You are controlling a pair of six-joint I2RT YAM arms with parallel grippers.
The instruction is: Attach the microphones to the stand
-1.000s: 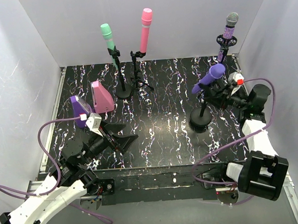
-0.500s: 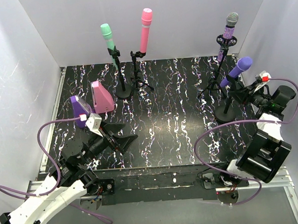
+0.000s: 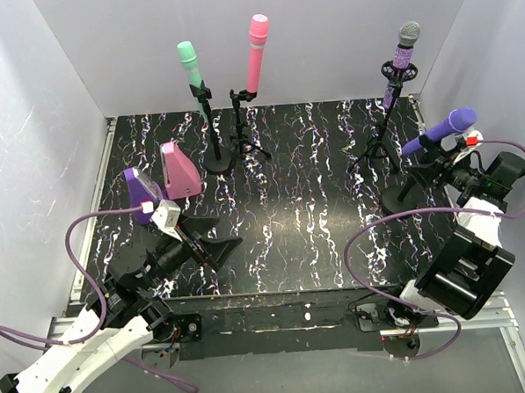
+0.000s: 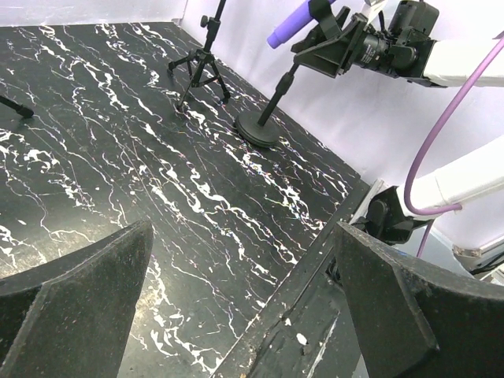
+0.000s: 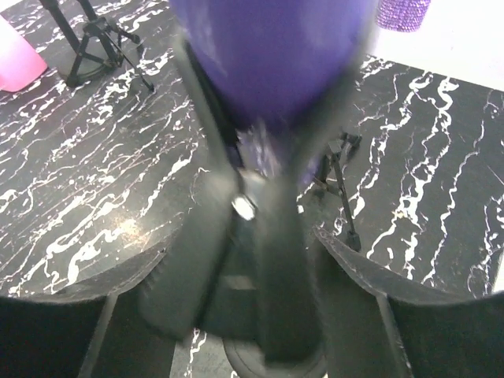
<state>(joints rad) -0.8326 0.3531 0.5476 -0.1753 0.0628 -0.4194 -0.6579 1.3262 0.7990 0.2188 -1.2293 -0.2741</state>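
The plain purple microphone [image 3: 441,128] sits tilted in the clip of a round-base stand [image 3: 410,184] by the right wall. My right gripper [image 3: 431,159] is opening around that stand's clip [image 5: 260,260], just below the microphone [image 5: 272,55]. The mint green microphone [image 3: 189,63] and the pink microphone [image 3: 257,47] stand upright in stands at the back. The glittery purple microphone [image 3: 404,48] with a silver-grey head sits in a tripod stand [image 3: 384,128] at the back right. My left gripper [image 3: 219,244] is open and empty, high over the front left [image 4: 244,299].
A pink wedge [image 3: 180,170] and a purple wedge [image 3: 139,190] sit at the left, just beyond my left gripper. White walls close in the table on three sides. The metal front rail [image 4: 315,276] runs below my left gripper.
My right gripper has carried the purple microphone and its stand from the middle right over to the right wall. The microphone now tilts flatter. The left arm has not moved.
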